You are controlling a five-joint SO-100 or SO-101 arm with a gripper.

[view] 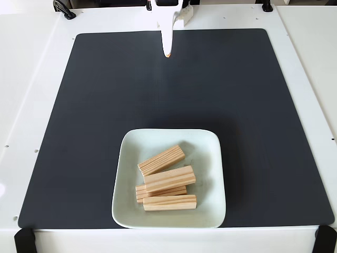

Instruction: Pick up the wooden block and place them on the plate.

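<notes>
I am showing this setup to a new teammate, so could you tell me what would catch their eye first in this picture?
First, the plate, pale against the dark mat near the bottom centre of the fixed view, with four wooden blocks piled on it, one lying across another. Next, the white gripper pointing down at the mat's top edge, far from the plate and holding nothing.

Just one fixed cam here, mounted high at the near edge of the table (31, 63), looking steeply down toward the far edge, moderately close.
</notes>
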